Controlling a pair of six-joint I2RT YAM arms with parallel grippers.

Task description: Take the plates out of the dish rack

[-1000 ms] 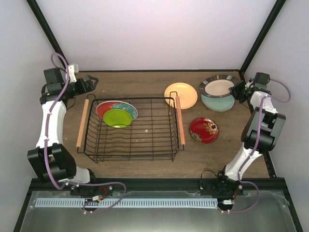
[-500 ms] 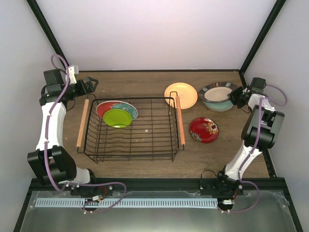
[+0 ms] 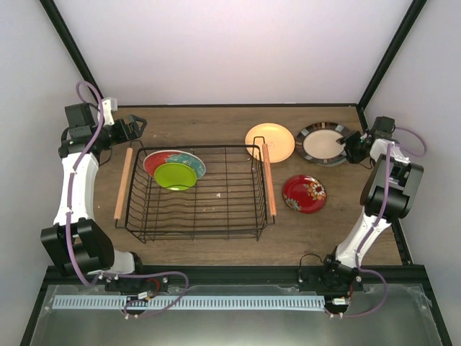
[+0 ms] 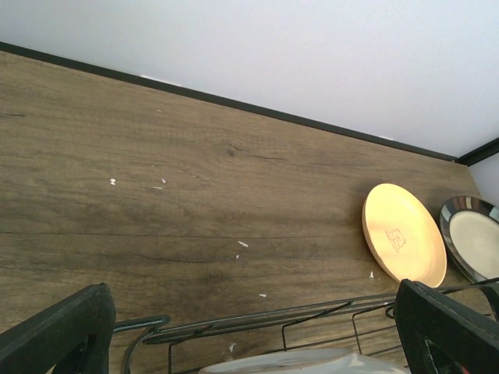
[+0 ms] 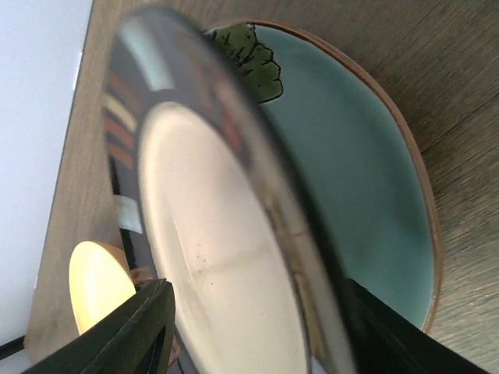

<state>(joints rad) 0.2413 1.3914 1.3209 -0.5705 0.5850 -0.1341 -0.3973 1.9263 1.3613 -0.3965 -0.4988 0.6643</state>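
- Step in hand, as I read it: my right gripper (image 3: 353,146) is setting the cream plate (image 3: 323,143) down at the far right of the table (image 3: 216,122), on top of the mint plate (image 5: 351,179).
- Its jaws straddle the cream plate's rim. In the wrist view the plate sits tilted over the mint one, and the jaws are opening to release it, though blur hides the actual pad contact.
- The yellow plate (image 3: 272,141) and red plate (image 3: 303,193) lie out on the table, just right of the rack (image 3: 194,236).
- Two are left inside, at the rack's far-left corner: the lime plate (image 3: 175,176) resting on the patterned plate (image 3: 157,160).
- My left gripper (image 3: 135,124) hovers beyond that corner, fingers spread wide, holding nothing.
- Next I'd finish letting go on the right and back off level. Then I'd bring the left down onto the lime plate's rim, minding the wires.
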